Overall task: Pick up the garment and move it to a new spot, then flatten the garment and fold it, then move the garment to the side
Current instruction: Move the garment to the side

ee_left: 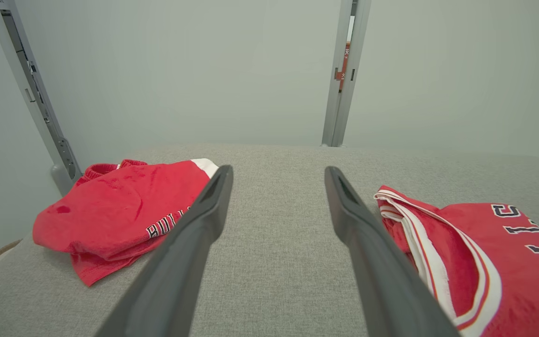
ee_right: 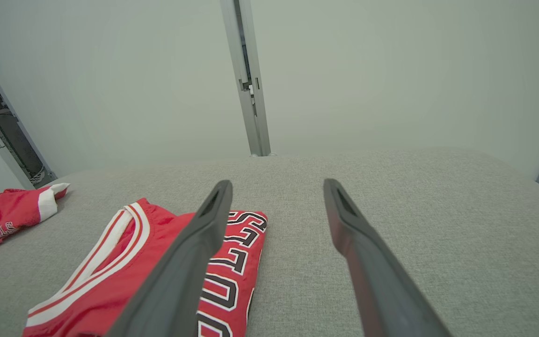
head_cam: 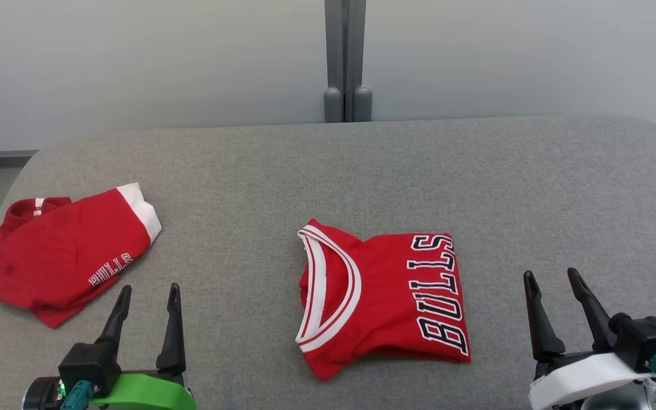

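A red garment, a jersey (head_cam: 385, 296) with white neck trim and "BULLS" lettering, lies folded in the middle of the grey padded table (head_cam: 362, 165). A second folded red garment, shorts (head_cam: 66, 250) with a white band, lies at the table's left edge. My left gripper (head_cam: 150, 287) hovers open near the front, between the two garments and just right of the shorts, holding nothing. To the jersey's right, my right gripper (head_cam: 550, 273) is also open and empty. The left wrist view has the shorts (ee_left: 120, 210) left of my fingers and the jersey (ee_left: 484, 262) right of them. In the right wrist view the jersey (ee_right: 124, 281) lies at lower left.
A pale wall with a grey vertical post (head_cam: 345, 57) stands behind the table. Bare grey surface stretches along the table's far side and right end (head_cam: 590, 199). The table's left edge drops off just beyond the shorts.
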